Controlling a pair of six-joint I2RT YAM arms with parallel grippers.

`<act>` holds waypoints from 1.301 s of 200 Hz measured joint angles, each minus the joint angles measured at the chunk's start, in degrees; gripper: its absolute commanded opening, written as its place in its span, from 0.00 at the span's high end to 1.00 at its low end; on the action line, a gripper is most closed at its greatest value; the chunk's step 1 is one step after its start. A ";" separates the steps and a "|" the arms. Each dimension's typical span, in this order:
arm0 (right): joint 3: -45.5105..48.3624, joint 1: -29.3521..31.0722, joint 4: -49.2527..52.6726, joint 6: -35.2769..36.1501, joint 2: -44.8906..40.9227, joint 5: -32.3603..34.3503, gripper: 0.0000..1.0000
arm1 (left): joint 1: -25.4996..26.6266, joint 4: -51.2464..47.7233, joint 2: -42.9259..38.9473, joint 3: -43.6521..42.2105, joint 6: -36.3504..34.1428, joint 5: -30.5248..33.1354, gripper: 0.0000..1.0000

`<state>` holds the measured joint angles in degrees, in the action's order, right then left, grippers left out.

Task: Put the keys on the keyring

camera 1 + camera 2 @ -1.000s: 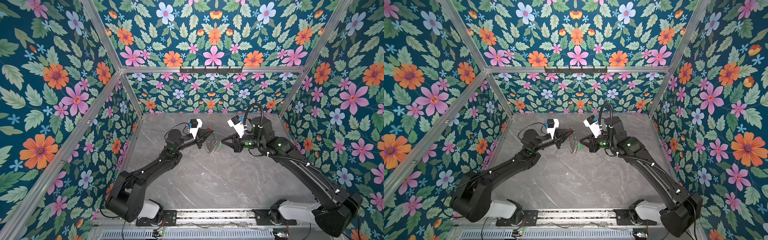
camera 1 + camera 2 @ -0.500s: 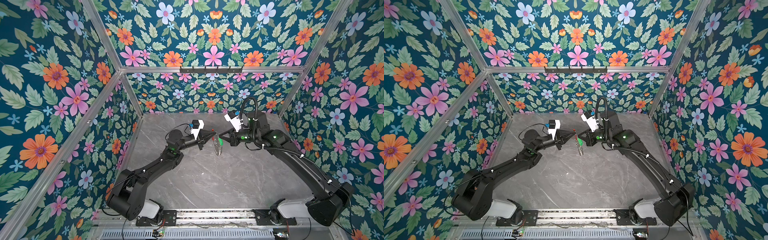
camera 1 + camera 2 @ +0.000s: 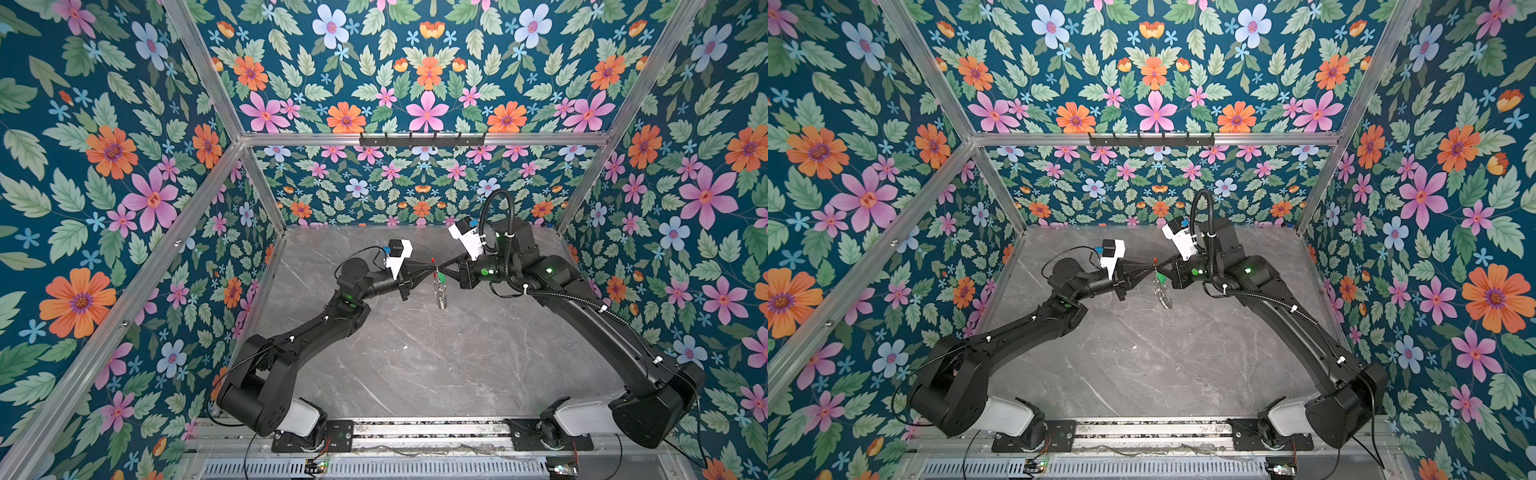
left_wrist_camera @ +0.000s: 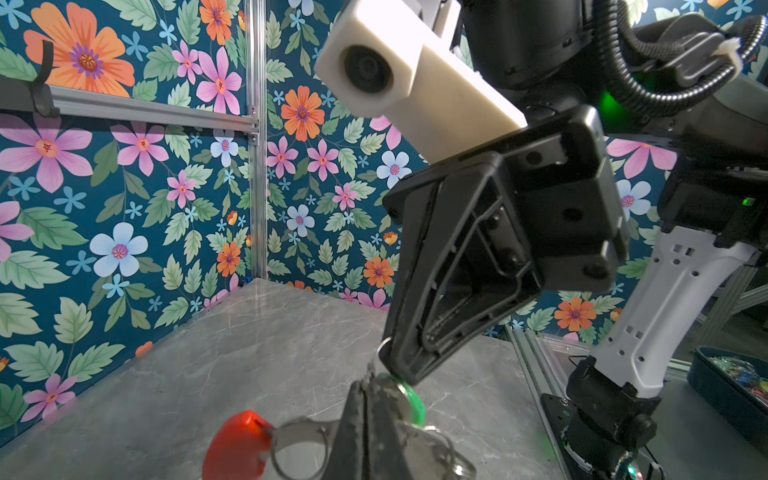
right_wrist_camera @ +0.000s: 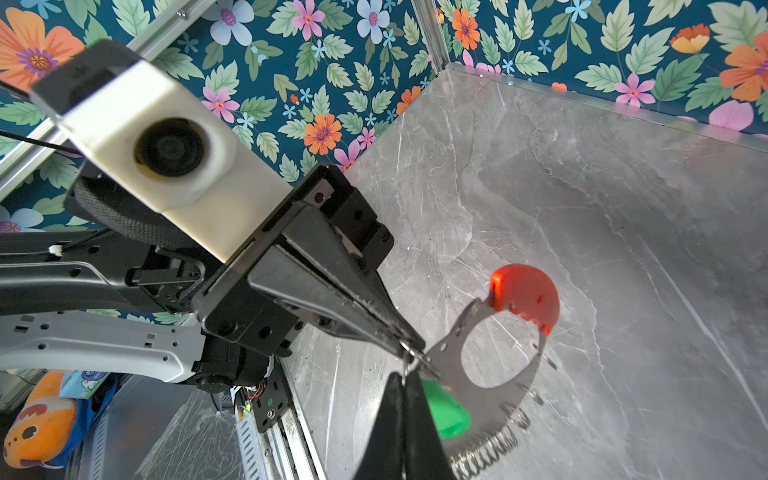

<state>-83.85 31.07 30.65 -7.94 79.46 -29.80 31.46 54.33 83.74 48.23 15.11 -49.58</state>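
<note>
left gripper (image 3: 430, 269): jaws closed on a small split ring at the edge of the keyring's metal band. the keyring hangs in the air above the table (image 3: 415, 353), with its other split rings (image 3: 441, 297) dangling below. right gripper (image 3: 444, 272): jaws closed, tips meeting the left gripper's. it appears to pinch the green key tag (image 5: 446, 411) by its loop, but the contact is hidden. the tag sits just beside the band.

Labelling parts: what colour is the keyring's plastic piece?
Red plastic piece, clearest in the right wrist view.
</note>
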 measured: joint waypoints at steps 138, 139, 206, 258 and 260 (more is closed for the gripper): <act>-1.29 0.74 2.97 2.10 0.07 2.38 1.00 | 0.20 -0.20 0.24 0.46 0.07 -1.05 1.00; -1.29 0.74 2.97 2.10 0.04 2.38 1.00 | 0.20 -0.20 0.24 0.46 0.07 -1.07 1.00; -1.38 0.81 3.39 2.32 -0.02 2.80 1.00 | 0.24 -0.85 0.28 0.76 0.11 -1.29 1.00; -2.69 0.85 4.24 2.51 0.48 2.82 1.00 | 0.24 -1.18 0.28 1.03 0.20 -1.49 1.00; -2.73 0.85 4.22 2.54 0.52 2.82 1.00 | 0.24 -1.18 0.28 1.07 0.20 -1.46 1.00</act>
<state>-86.59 31.92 34.87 -5.41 79.99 -26.98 31.70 53.15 84.03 49.30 15.31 -51.05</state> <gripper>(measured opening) 0.051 0.050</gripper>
